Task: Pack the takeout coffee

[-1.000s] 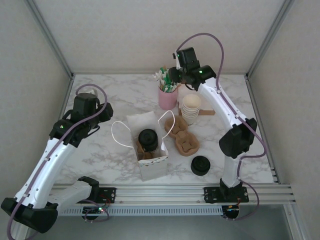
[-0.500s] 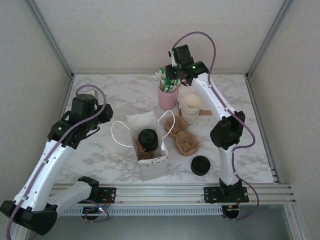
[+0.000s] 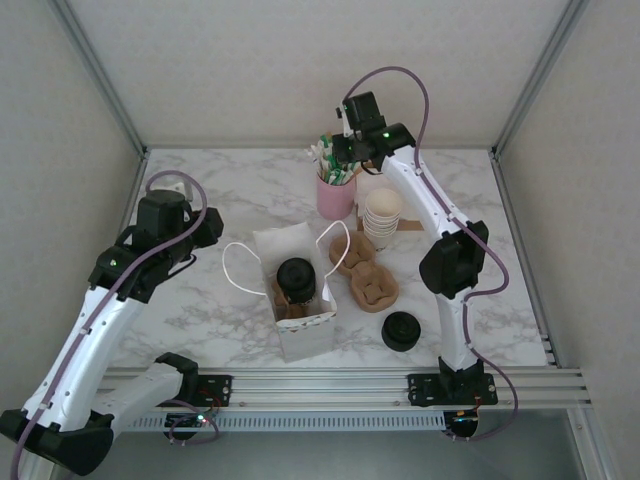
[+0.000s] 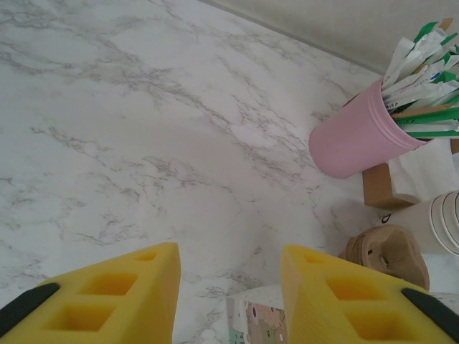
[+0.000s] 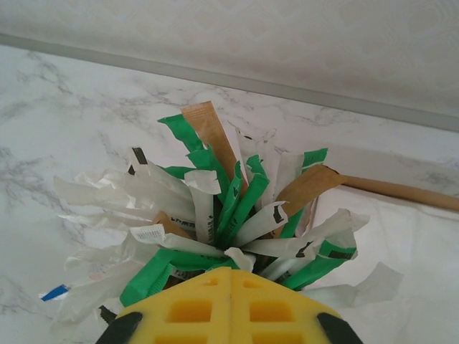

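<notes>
Marble surface (image 3: 200, 200), front edge: the takeout coffee (image 3: 297, 282) in the bag (image 3: 305, 340) seems light, crushable; hold it under the lid (image 3: 295, 270). Left claw (image 4: 229, 265) released, right claw (image 5: 231, 278) clenched.

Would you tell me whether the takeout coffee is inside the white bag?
Inside: the takeout coffee, lid up, sits within the open white bag.

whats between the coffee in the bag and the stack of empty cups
A brown pulp cup carrier lies there, just beyond the wall of the white bag; the top view shows it.
</notes>
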{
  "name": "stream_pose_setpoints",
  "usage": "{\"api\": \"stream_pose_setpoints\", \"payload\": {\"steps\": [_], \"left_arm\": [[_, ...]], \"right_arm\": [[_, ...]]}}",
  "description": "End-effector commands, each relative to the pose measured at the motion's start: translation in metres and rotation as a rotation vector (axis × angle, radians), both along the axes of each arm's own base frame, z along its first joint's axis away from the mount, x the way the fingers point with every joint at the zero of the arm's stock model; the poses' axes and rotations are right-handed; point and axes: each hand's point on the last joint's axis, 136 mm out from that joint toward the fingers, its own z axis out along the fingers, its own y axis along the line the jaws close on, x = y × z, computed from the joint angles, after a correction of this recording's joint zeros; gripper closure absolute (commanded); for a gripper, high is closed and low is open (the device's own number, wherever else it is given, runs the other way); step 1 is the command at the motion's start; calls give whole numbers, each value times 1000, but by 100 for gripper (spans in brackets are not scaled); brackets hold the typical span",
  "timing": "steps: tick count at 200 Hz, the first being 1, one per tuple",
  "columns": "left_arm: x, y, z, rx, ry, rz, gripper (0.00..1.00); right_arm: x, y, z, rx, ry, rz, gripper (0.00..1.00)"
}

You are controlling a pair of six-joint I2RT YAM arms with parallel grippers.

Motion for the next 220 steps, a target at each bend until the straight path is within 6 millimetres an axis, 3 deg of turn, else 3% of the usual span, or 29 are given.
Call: {"api": "stream_pose_setpoints", "payload": {"steps": [1,22,45,94,145,176,220], "left_arm": [[-5,6,13,6,-20,11,59],[-6,7,15,4,-27,14,59],[-7,8,16,5,-28,15,59],[-10,11,20,3,-46,27,59],[-7,13,21,18,-53,40,59],[-4,13,21,15,-57,47,59],[0,10,22,6,-59,43,60]], "right_arm": [[1,-2,12,9,-17,-1,100],[-4,-2,29,32,-37,8,100],[-18,-2,60,65,-82,24,100],[-61,-4,127,126,-179,70,100],[-125,-10,211,223,-337,132,100],[-174,-15,257,332,-402,203,100],[-239,-21,297,461,-452,307,100]]}}
